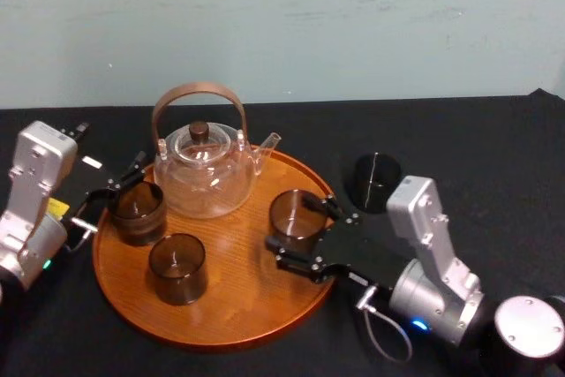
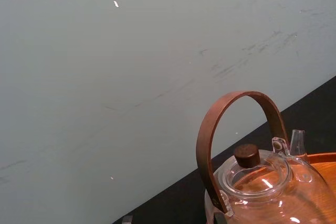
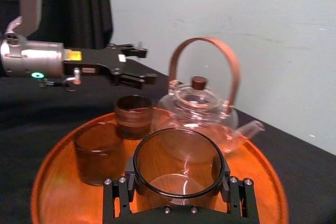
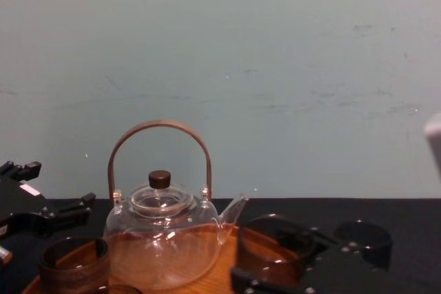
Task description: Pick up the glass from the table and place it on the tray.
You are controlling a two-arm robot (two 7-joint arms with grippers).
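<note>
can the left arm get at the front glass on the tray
Probably yes: the left gripper is open at the tray rim by the rear glass, and the front glass stands apart, nothing above it. The right gripper is around a third glass, off to the right.

orange-brown tray [image 1: 238, 284], smoky brown glass [image 1: 297, 215], black table [image 1: 477, 130].

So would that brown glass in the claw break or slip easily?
Probably fragile: the glass has thin see-through walls. Maybe slippery, since the right claw pinches smooth sides. Unlikely to tip: it's short, wide and upright. The left claw hovers open by another glass.
</note>
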